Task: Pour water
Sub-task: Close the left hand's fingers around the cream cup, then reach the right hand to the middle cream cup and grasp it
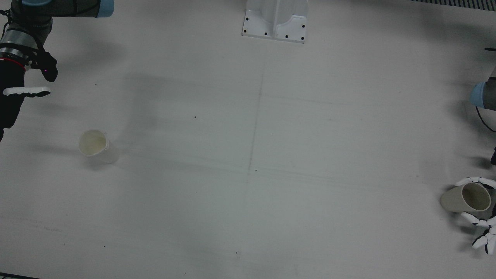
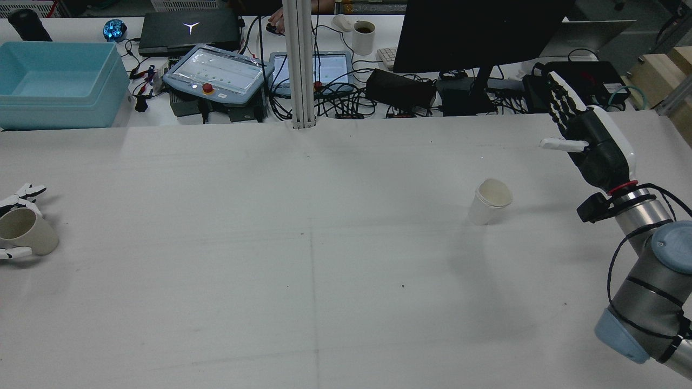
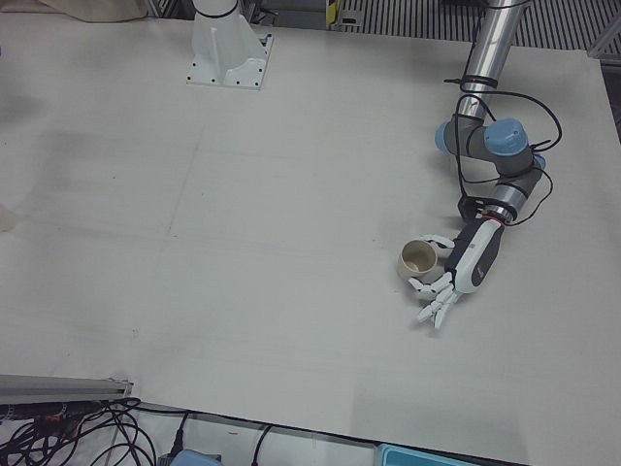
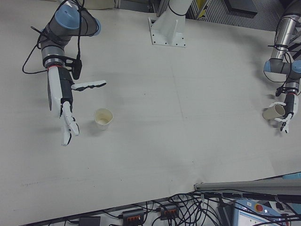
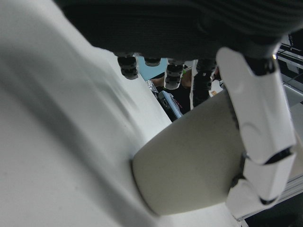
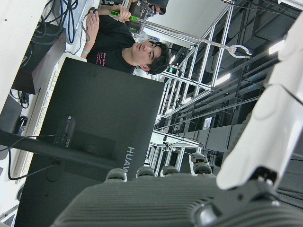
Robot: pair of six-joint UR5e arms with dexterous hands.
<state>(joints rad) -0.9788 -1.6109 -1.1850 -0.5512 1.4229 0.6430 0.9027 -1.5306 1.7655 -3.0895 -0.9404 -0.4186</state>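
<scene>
**Handling the source cup**

The beige cup (image 3: 419, 258) sits upright at the surface's (image 1: 248, 155) far left edge in the rear view. It looks solid and rigid, probably not crushable; grip the mid-wall firmly. The left hand (image 3: 456, 277) cradles it, fingers (image 1: 474, 181) curled around both sides. The white cup (image 2: 489, 201) stands upright, well apart, near the right hand (image 4: 63, 103), whose fingers are spread, holding nothing.

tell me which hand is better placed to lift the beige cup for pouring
Left. The left hand already has its fingers curled around the upright beige cup. The right hand is open and raised beside the white cup, far across the table.
</scene>
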